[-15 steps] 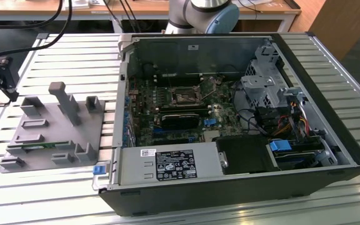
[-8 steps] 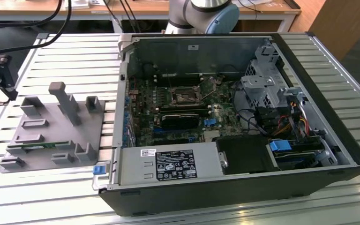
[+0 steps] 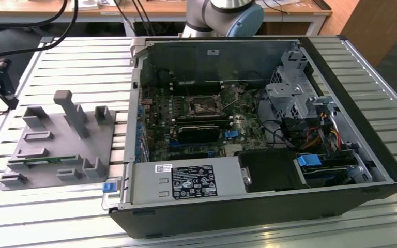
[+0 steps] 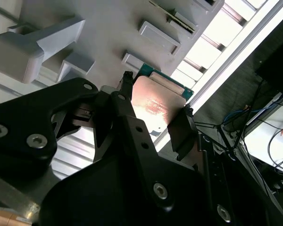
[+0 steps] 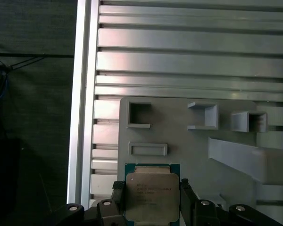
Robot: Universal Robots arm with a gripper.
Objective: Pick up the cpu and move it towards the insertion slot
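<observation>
We find the gripper (image 5: pixel 152 187) with its jaws drawn in to about the width of the cpu (image 5: pixel 152 200). One dark finger (image 5: pixel 187 200) presses against each of two opposite edges of the chip, so the chip is clamped between them. In the first wrist view the silvery lid faces the camera, with a thin green rim showing along one edge. In the second wrist view the gripper (image 4: pixel 155 100) holds the cpu (image 4: pixel 156 107) the same way, and a fingertip (image 4: pixel 126 84) sits at one edge of the chip. The lid there catches a warm reflection. In both wrist views the chip hangs over the grey plastic fixture (image 5: pixel 179 136), near one edge of it and just beside a shallow rectangular recess. It rides clear of the fixture. In the exterior view the fixture (image 3: pixel 54 150) lies on the slatted metal table (image 3: pixel 81 62), at the exterior view's left of the open computer case (image 3: pixel 364 119). A green memory stick (image 3: pixel 40 161) lies in one of its grooves. The insertion slot (image 3: pixel 204 107) sits on the board inside the case, well apart from the fixture.
</observation>
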